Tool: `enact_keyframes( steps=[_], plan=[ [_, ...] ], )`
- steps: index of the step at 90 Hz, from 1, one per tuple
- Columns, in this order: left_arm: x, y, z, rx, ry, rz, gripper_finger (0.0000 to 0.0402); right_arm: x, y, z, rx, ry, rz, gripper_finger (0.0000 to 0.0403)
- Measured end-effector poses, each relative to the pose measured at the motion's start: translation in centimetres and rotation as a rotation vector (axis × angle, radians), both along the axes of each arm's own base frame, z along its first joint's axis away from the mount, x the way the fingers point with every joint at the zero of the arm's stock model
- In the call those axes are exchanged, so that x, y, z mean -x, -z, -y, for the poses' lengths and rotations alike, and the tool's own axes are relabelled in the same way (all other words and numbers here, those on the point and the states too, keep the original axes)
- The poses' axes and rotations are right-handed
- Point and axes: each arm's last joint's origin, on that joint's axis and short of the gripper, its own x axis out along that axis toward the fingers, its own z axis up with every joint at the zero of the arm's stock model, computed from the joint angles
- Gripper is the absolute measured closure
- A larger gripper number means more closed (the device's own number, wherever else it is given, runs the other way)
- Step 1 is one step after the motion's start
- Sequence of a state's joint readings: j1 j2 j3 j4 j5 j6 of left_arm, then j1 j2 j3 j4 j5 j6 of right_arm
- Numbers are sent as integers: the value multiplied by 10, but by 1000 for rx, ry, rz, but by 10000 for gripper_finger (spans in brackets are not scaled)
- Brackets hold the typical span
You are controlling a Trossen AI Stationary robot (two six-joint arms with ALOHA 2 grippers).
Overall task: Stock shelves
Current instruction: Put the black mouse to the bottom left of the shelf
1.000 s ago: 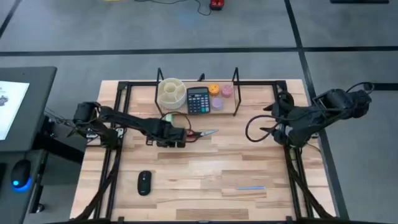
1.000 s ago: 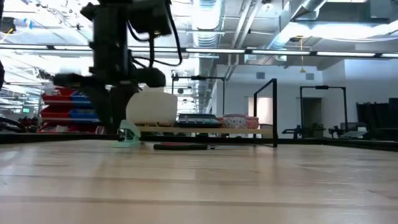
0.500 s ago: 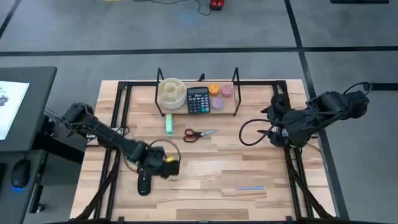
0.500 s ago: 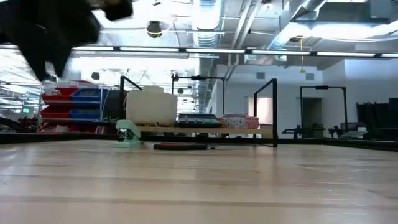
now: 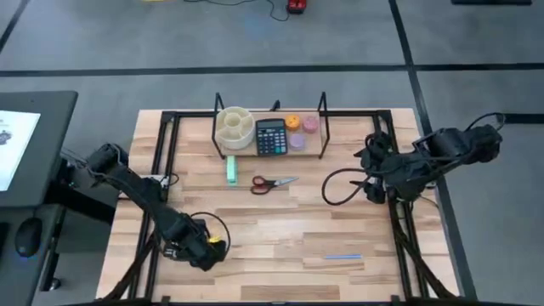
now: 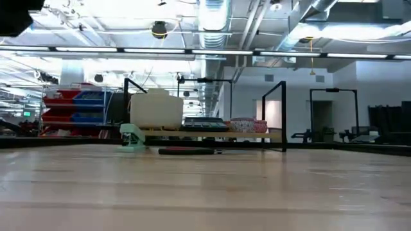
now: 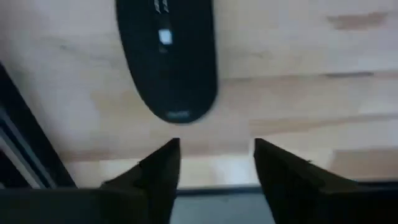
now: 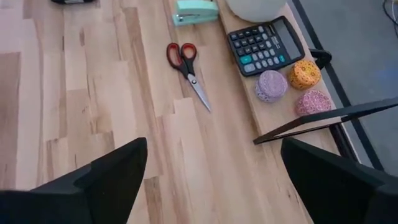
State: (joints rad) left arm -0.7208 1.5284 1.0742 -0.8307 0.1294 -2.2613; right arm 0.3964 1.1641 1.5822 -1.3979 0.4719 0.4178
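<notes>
Judging roughly half done: shelves (image 5: 268, 136) at far centre hold four-odd items, while we see left gripper (image 7: 211, 165) spread over mouse (image 7: 166, 56) near left; stapler (image 5: 231, 171), scissors (image 5: 272, 182) remain; right gripper (image 8: 211, 180) wide, idle.

Counted: one rack (image 5: 246, 154), one calculator (image 5: 270, 137), one round organiser (image 5: 234, 126), three small round items (image 5: 297, 132), one scissors (image 5: 273, 182), one stapler (image 5: 231, 171), one mouse (image 7: 166, 56), one blue pen (image 5: 343, 256).
</notes>
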Motion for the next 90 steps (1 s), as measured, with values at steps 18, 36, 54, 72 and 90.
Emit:
enact_keyframes(
  steps=[18,36,54,72,90],
  plan=[
    [2,23,-2,3,-17,-22,96,0,0,-3,-2,-18,-2,45],
    [1,45,-5,32,-39,-50,76,1,0,-4,-4,-21,-2,45],
    [0,59,-6,10,-47,-79,75,1,0,-4,-4,-26,-2,45],
    [1,68,-7,-2,-46,-92,75,1,0,-4,-3,-28,-1,45],
    [-2,68,-10,-8,-60,-80,110,1,0,-5,-2,-26,6,45]
  ],
)
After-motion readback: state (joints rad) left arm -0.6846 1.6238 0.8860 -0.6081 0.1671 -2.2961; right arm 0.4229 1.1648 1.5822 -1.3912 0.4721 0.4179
